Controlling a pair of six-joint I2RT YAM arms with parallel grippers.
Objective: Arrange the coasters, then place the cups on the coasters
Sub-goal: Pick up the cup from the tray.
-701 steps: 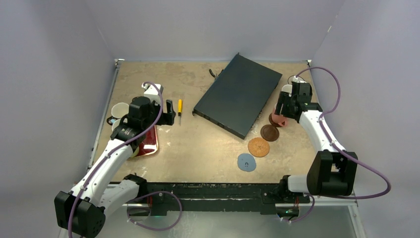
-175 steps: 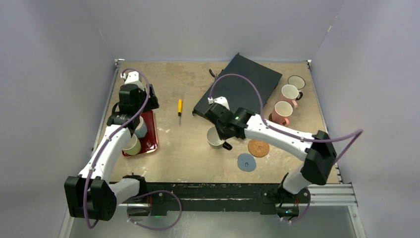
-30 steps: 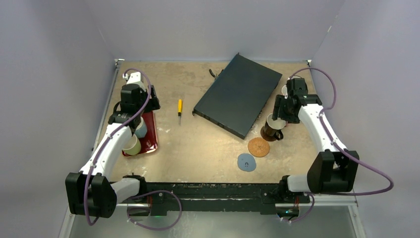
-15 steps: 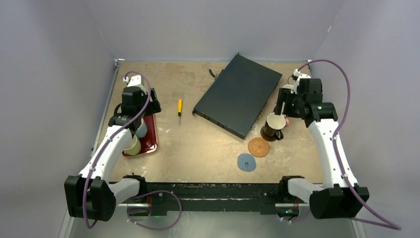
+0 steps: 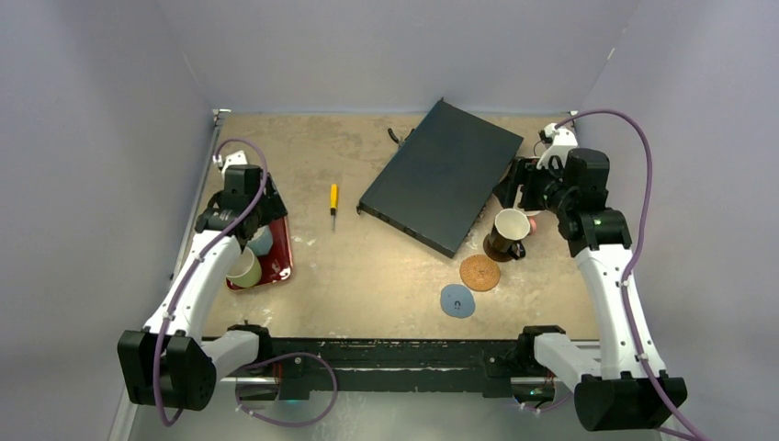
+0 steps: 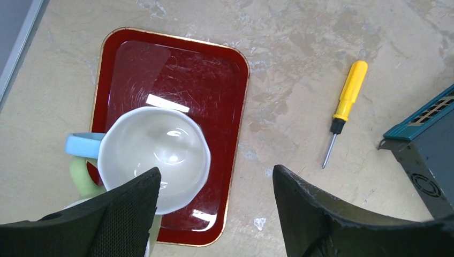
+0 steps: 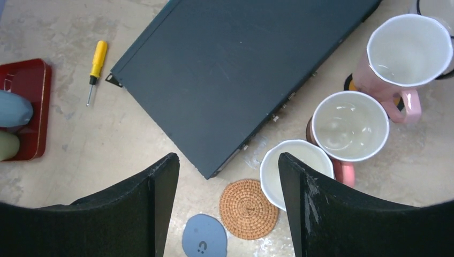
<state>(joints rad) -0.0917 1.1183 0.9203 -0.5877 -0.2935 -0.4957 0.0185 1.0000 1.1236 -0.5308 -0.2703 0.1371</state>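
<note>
Cork coaster (image 7: 249, 201) and blue-grey coaster (image 7: 204, 237) lie bare at the front, just beside each other, with no cups on them. Dark brown cup (image 5: 507, 234) stands behind the cork one, seemingly on a dark disc. Far pink cup (image 7: 409, 51) sits on the orange coaster (image 7: 349, 83). Light blue cup (image 6: 155, 158) and green cup (image 5: 243, 268) wait on the red tray (image 6: 171, 80). Left gripper (image 6: 214, 174) hangs above them, jaws wide, empty. The right gripper (image 7: 227, 159) is also spread, holding nothing. Judged past halfway — two cups left.

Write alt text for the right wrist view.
The open hand hovers above three cups in a row, two pink, beside a flat black box. A cork coaster and a blue-grey coaster lie bare nearby; a yellow screwdriver lies farther left.
</note>
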